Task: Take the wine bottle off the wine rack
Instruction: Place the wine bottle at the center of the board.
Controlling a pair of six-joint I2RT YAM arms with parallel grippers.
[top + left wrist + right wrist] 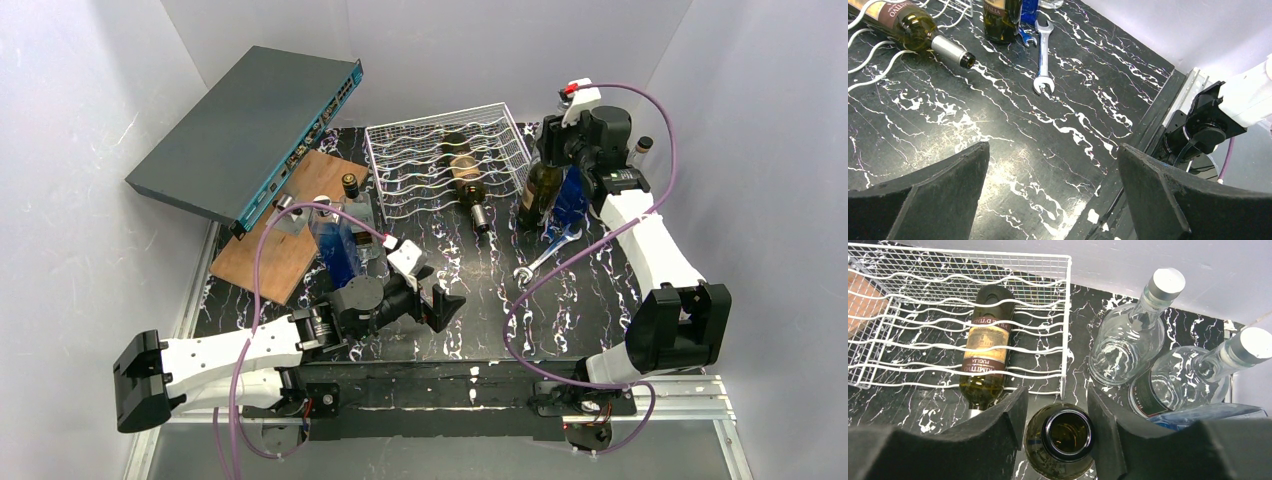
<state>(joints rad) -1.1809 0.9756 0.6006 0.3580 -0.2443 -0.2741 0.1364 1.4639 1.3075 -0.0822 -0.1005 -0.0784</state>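
**Clerk:** Overhead view, first entry?

**Checker:** Wine rack [420, 150], white wire, at the back middle of the black marbled table [480, 310]. One lying wine bottle [464, 172] rests in a cradle right of centre. Its neck points toward the arms and passes the rack's near edge.

**Clerk:** Neighbours?

**Checker:** A standing wine bottle [537, 200] is just off the rack's right side, with the right gripper [548, 165] at its top. A blue bottle [572, 200] stands just beside it on the right. A wrench [545, 258] lies nearer the arms. A grey network switch [250, 125] sits at the left rear, its near corner over a wooden board [285, 250]. The left gripper [440, 300] is high over bare table, well apart from the rack.

**Clerk:** Left wrist view?

**Checker:** Jaws wide, nothing between the fingers [938, 195]. Ahead are the lying wine bottle's capped neck, the wrench flat on the table, and the foot of the standing wine bottle. Nothing stands between this gripper and the capped neck.

**Clerk:** Right wrist view?

**Checker:** Jaws narrow, with the pads [998, 425] close on either side of the standing wine bottle's open mouth. Whether they press it cannot be told. The rack is to the left, the lying wine bottle label-up in it with wavy wires crossing over it. Two clear bottles [1130, 340] with silver caps crowd the right side, near the back wall.
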